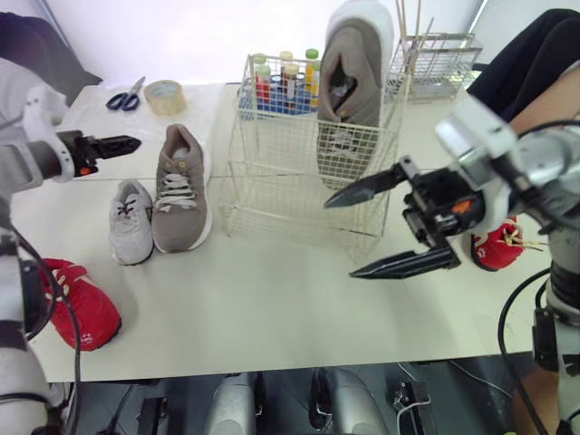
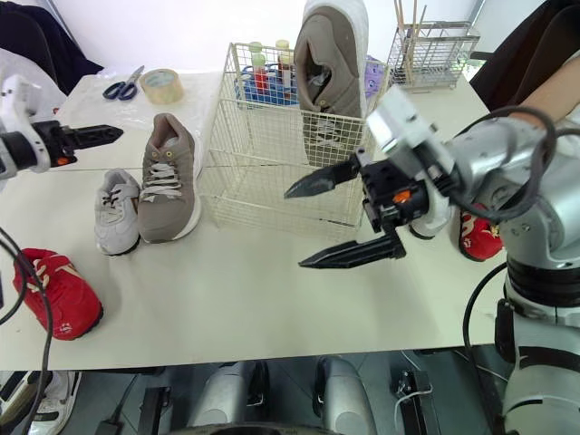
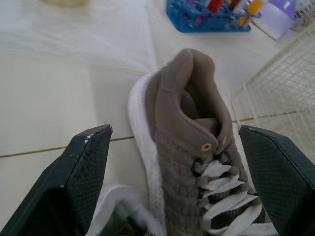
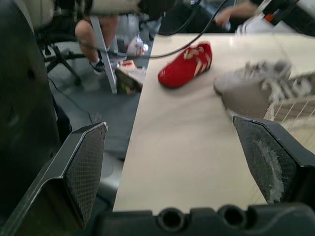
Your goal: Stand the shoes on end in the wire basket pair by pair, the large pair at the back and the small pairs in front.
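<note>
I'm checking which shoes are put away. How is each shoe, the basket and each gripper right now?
Wire basket: upright, one shoe inside.
Standing brown shoe: on end inside it.
Flat brown shoe: lying on the table.
Grey shoe: flat beside it.
Left red shoe: flat, table edge.
Right red shoe: partly hidden.
Left gripper: fingers open, empty.
Right gripper: fingers open, empty.

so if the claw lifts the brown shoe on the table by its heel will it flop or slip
The brown shoe probably keeps its shape: thick white sole, padded heel collar. Held there, its long toe may dip. Knit sides likely grip well.
</note>
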You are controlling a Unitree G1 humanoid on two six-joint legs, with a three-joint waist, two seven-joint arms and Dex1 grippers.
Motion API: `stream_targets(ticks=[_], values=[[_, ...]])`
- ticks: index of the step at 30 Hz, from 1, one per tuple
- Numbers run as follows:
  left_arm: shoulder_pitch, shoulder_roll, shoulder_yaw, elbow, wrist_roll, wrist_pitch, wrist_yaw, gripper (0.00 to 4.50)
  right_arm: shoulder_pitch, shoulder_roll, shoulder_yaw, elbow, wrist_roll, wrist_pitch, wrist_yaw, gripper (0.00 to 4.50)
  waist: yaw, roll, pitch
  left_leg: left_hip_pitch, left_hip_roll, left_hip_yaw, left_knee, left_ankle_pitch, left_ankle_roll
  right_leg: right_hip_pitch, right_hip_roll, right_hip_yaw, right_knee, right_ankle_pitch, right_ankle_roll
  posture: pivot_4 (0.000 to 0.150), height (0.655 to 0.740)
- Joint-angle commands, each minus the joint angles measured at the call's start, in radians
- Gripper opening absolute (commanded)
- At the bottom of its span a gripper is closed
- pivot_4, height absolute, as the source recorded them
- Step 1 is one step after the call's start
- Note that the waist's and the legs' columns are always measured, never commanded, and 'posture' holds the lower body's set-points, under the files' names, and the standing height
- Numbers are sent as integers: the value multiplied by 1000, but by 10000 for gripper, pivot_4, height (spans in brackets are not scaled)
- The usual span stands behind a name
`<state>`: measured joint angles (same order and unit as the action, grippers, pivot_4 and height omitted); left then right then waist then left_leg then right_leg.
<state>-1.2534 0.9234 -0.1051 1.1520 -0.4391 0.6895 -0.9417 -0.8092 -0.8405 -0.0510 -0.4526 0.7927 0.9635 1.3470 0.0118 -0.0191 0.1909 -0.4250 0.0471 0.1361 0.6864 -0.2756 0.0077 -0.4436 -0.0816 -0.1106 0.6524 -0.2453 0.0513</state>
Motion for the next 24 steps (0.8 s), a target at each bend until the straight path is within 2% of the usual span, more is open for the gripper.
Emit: stream_targets(ticks=[1,6,7,9,12,16,24], values=[[-64,-37,6,99,114,-85,-33,42874,20,-24,-18,-46,3,-31,-51,44607,-5,-1,0,0,0,0,0,0,0,0,0,0,0,0,0,1500,7400],[-91,-111,25,162,223,-129,-22,42874,50,-26,-35,-73,35,-26,-123,44607,-11,-1,1,0,1,0,0,0,0,-1,1,0,1,0,0,1500,7400],[-94,-123,31,166,238,-135,-16,40546,53,-26,-41,-78,46,-21,-137,45000,-11,-1,1,0,1,0,0,0,0,-1,0,0,1,0,0,1500,7400],[-98,-145,41,171,262,-151,-13,34536,59,-29,-46,-84,56,-18,-164,45000,-8,-1,1,0,1,-1,0,0,0,-1,0,0,1,0,0,1500,7400],[-102,-162,69,175,282,-159,1,20508,66,-36,-43,-85,58,-26,-187,45000,-4,-1,1,0,1,-2,0,0,0,-1,0,0,1,0,0,1500,7400],[-116,-171,137,173,275,-161,44,4085,52,-39,-25,-61,53,-47,-192,45000,2,-1,1,-1,2,-2,3,-1,1,0,-1,0,2,0,0,1500,7400],[-203,-125,352,134,180,-160,164,4085,13,-58,6,16,12,-114,-153,45000,-3,-6,4,-4,3,-3,10,-3,5,0,-1,0,4,1,2,1500,7400]])
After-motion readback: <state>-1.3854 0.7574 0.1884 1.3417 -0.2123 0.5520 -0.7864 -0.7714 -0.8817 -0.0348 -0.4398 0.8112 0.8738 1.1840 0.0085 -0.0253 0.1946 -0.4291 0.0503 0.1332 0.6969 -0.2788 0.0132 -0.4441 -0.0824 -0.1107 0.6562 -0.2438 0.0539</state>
